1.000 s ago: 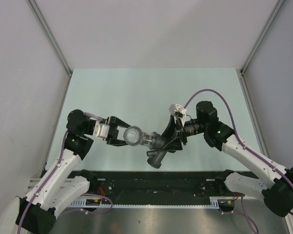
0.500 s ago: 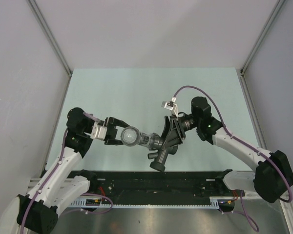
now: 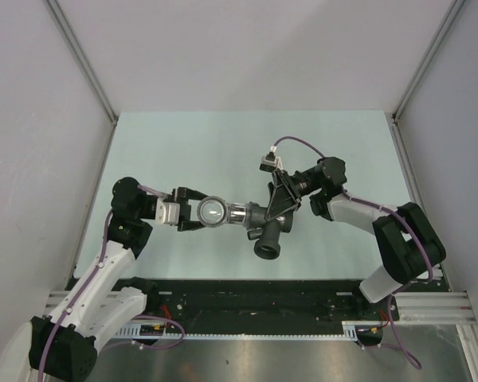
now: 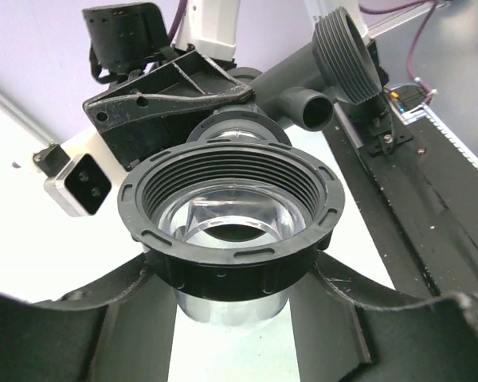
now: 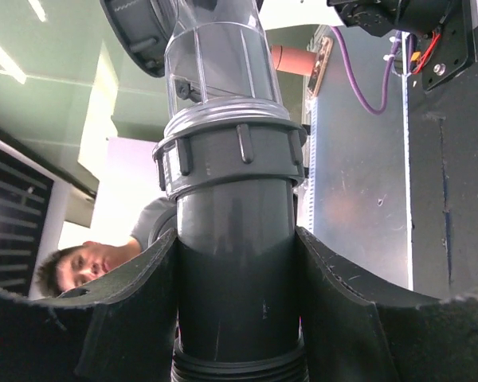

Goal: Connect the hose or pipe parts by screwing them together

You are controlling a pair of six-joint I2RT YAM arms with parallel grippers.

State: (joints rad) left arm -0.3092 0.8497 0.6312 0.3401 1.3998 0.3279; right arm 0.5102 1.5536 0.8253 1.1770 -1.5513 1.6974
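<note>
In the top view the hose or pipe parts hang joined in one line above the table between both arms. My left gripper (image 3: 197,213) is shut on the clear light-grey connector (image 3: 213,211). In the left wrist view that connector (image 4: 231,306) sits between my fingers (image 4: 103,322), and a black threaded ring nut (image 4: 231,215) sits on its near end. My right gripper (image 3: 280,204) is shut on the dark grey T-shaped fitting (image 3: 268,232). The right wrist view shows the fitting's pipe (image 5: 235,270) clamped between both fingers (image 5: 358,318), with a grey ribbed collar (image 5: 231,151) meeting the clear connector (image 5: 215,64).
The pale green table (image 3: 223,151) lies under the held parts, with grey walls on three sides. A black rail (image 3: 247,298) runs along the near edge between the arm bases. The right arm's purple cable (image 3: 303,147) loops over its wrist.
The right wrist has turned and shifted a little. The T fitting's side branch has swung round from lower left to straight down. The left gripper has stayed nearly in place with the connector.
</note>
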